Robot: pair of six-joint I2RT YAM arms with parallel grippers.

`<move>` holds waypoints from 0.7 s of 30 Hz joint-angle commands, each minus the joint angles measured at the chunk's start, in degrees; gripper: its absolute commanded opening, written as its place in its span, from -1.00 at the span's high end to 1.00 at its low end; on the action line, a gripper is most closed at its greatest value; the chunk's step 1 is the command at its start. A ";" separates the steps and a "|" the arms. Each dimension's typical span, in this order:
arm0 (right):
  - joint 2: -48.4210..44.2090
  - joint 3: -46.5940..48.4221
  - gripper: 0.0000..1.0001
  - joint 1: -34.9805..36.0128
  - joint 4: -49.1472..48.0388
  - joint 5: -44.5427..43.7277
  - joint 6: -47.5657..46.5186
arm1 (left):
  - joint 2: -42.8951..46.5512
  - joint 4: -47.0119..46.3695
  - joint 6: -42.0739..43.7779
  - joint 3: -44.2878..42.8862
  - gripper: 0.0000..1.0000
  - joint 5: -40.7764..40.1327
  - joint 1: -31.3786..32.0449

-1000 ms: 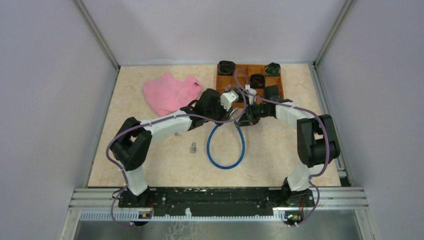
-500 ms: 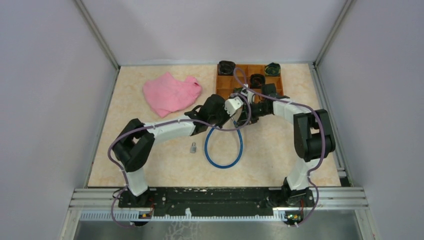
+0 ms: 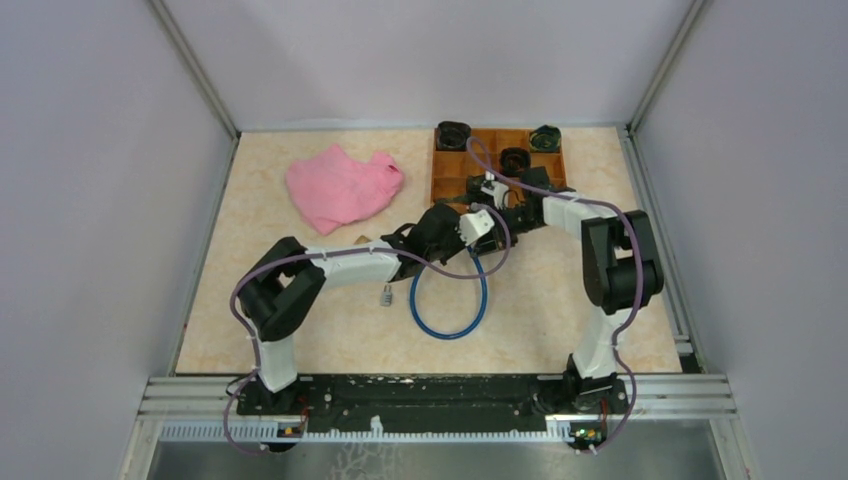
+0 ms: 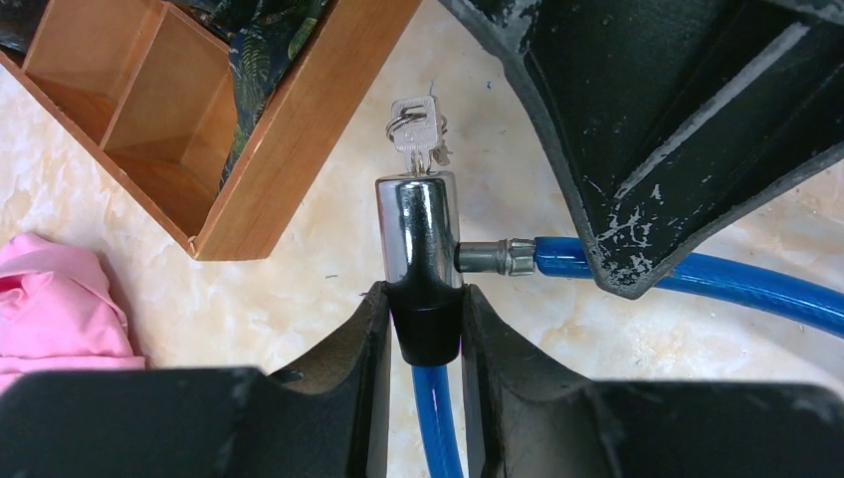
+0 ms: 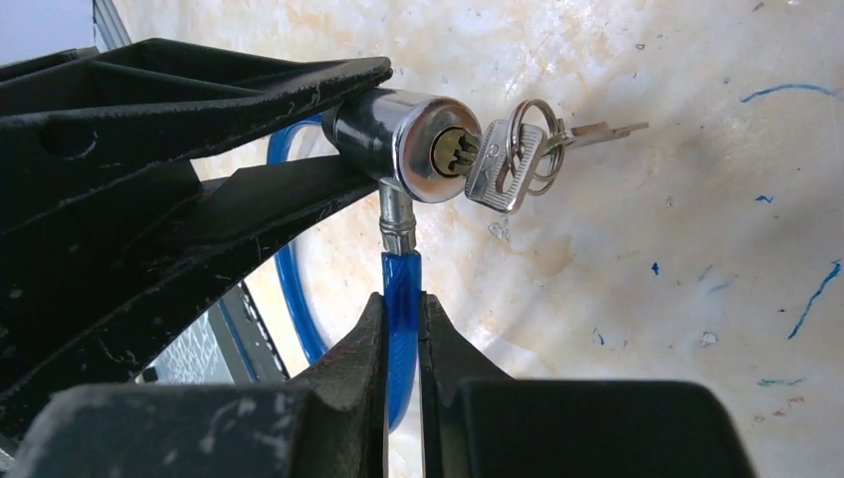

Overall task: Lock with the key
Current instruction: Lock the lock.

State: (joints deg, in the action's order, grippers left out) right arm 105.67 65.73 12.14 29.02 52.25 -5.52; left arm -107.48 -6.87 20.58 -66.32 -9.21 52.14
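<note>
Your left jaws are clamped tight on the black end collar of the lock cylinder (image 4: pixel 418 224), which sits over the tabletop (image 4: pixel 299 294) beside the wooden tray (image 4: pixel 309 119). The key (image 4: pixel 414 124) is seated in the keyway. Your right jaws are pinched shut on the blue cable (image 5: pixel 401 287), just below its ferrule.

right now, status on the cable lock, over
Left gripper shut on lock cylinder. Right gripper shut on blue cable. Key in cylinder face, cable end plugged in. Wooden tray close by the key.
</note>
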 commanded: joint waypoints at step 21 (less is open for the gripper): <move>0.20 4.06 1.00 -0.85 -8.14 -0.59 -0.56 | -3.06 0.85 -4.35 -2.44 0.70 7.85 2.86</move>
State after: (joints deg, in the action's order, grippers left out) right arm 107.02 67.55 11.75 29.58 50.54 -5.56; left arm -109.36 -6.63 19.29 -67.59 -9.21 52.88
